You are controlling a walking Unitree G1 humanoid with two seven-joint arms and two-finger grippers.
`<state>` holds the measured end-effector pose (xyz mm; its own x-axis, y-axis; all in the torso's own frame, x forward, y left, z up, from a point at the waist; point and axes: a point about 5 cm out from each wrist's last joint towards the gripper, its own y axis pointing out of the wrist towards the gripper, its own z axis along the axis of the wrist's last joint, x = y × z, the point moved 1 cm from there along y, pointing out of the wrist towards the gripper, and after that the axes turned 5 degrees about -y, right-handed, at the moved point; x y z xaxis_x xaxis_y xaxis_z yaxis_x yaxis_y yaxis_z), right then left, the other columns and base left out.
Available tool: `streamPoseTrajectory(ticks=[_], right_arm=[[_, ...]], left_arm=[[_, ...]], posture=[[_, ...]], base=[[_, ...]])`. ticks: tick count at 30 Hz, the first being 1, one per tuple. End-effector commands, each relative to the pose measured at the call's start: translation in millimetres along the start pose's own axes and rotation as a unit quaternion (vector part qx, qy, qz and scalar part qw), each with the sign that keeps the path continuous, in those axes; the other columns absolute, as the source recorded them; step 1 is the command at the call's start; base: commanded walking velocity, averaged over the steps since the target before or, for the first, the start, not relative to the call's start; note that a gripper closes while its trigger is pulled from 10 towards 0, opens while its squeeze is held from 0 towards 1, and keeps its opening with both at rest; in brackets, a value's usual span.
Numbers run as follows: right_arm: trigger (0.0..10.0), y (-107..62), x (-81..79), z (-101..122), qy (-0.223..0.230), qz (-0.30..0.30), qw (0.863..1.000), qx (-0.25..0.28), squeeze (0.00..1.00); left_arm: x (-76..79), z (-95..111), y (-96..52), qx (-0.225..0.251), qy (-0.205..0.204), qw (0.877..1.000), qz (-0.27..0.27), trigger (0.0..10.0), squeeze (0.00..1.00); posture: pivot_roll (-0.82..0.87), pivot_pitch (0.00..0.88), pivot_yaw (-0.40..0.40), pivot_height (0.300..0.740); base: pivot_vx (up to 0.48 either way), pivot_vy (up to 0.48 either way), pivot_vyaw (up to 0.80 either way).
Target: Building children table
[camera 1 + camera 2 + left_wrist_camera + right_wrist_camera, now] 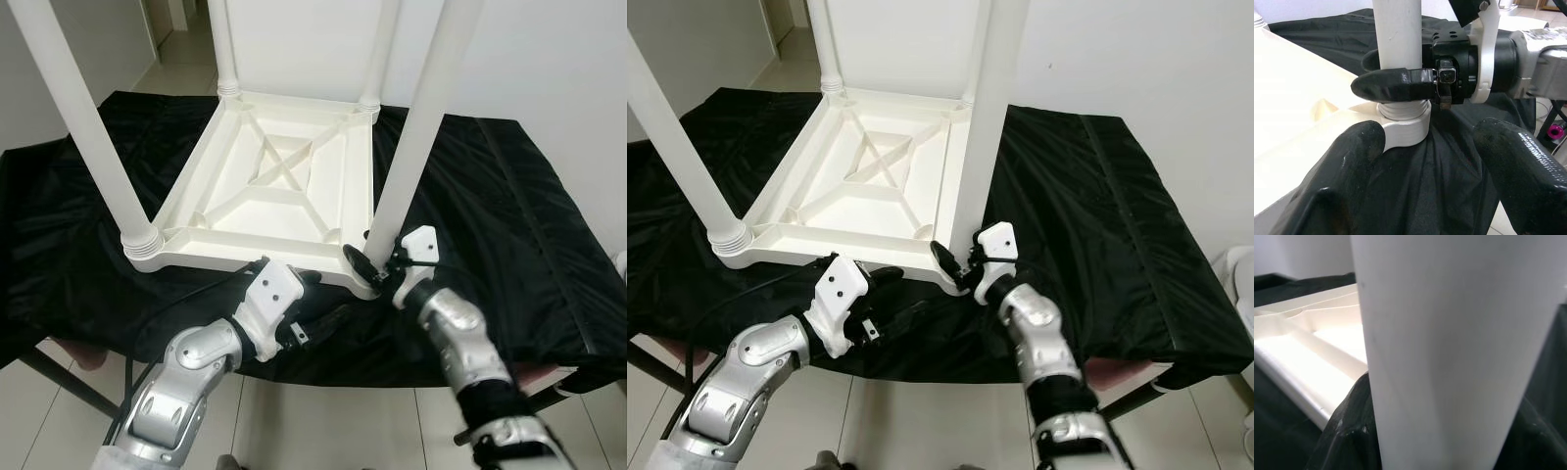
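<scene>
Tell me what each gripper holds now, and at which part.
The right gripper clamps the near-right table leg just above its socket. The left gripper holds nothing.

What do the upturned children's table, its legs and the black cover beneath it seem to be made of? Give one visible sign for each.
Table top: likely moulded plastic, matt white; ribbed, cross-braced underside.
Near-right leg, held by the right gripper: apparently the same white plastic, smooth, with a ringed collar at the socket.
Black cover: thin synthetic fabric, probably nylon or polyester; shiny creases and folds.
</scene>
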<state>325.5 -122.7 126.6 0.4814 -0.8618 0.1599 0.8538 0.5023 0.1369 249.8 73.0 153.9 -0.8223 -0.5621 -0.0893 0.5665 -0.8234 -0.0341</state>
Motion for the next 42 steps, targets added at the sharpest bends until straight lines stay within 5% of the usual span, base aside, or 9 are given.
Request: streamPoseTrajectory(ticks=[1, 7, 16, 17, 24, 25, 32, 41, 42], right_arm=[[10.0, -4.9, -7.7, -9, 0.008, -0.027, 0.999, -0.026, 0.00], [10.0, -12.2, -21.6, -22, 0.022, -0.204, 0.975, -0.080, 0.00], [10.0, -9.3, -38.1, -17, 0.048, -0.197, 0.977, -0.069, 0.00], [10.0, -10.0, -36.5, -13, 0.056, -0.186, 0.979, -0.055, 1.00], [10.0, -13.4, -28.3, 0, 0.061, -0.120, 0.991, -0.014, 1.00], [10.0, -15.8, -24.5, 1, 0.051, -0.083, 0.995, -0.010, 0.00], [10.0, -16.5, 5.3, 7, -0.010, 0.075, 0.997, -0.008, 0.00], [9.5, -0.6, 19.1, 7, -0.048, 0.153, 0.987, -0.034, 0.00], [1.3, 1.4, 20.1, 6, -0.049, 0.171, 0.983, -0.042, 0.00]], left_arm=[[0.1, 0, -0.4, 0.001, 0.005, 1.000, 0.020, 10.0, 0.00], [0.2, 0, -0.7, 0.002, 0.005, 1.000, 0.021, 10.0, 0.00], [0.1, 1, -1.8, 0.001, 0.008, 1.000, 0.020, 10.0, 0.00], [0.3, 1, -2.0, 0.001, 0.008, 1.000, 0.019, 10.0, 0.00], [-0.6, 2, -3.1, 0.001, 0.005, 1.000, 0.022, 10.0, 0.00], [-0.9, 2, -3.9, 0.002, 0.002, 1.000, 0.023, 10.0, 0.00], [-0.7, 4, -1.7, 0.003, 0.006, 1.000, 0.010, 10.0, 0.00], [-2.5, 7, -0.5, 0.002, 0.009, 1.000, 0.003, 10.0, 0.00], [-2.5, 7, -0.8, 0.002, 0.010, 1.000, 0.002, 10.0, 0.00]], posture=[[-0.09, 0.024, -0.018, 0.740], [-0.09, 0.027, -0.025, 0.740], [-0.08, 0.029, -0.020, 0.740], [-0.08, 0.036, -0.016, 0.740], [-0.09, 0.042, -0.012, 0.740], [-0.09, 0.047, -0.004, 0.740], [-0.11, 0.049, 0.026, 0.740], [-0.11, 0.051, 0.039, 0.740], [-0.11, 0.052, 0.040, 0.740]], base=[[0.000, 0.000, 0.00], [0.000, 0.000, 0.00], [0.000, 0.000, 0.00], [0.000, 0.000, 0.00], [0.000, 0.000, 0.00], [0.000, 0.000, 0.00], [0.000, 0.000, 0.00], [0.000, 0.000, 0.00], [0.000, 0.000, 0.00]])
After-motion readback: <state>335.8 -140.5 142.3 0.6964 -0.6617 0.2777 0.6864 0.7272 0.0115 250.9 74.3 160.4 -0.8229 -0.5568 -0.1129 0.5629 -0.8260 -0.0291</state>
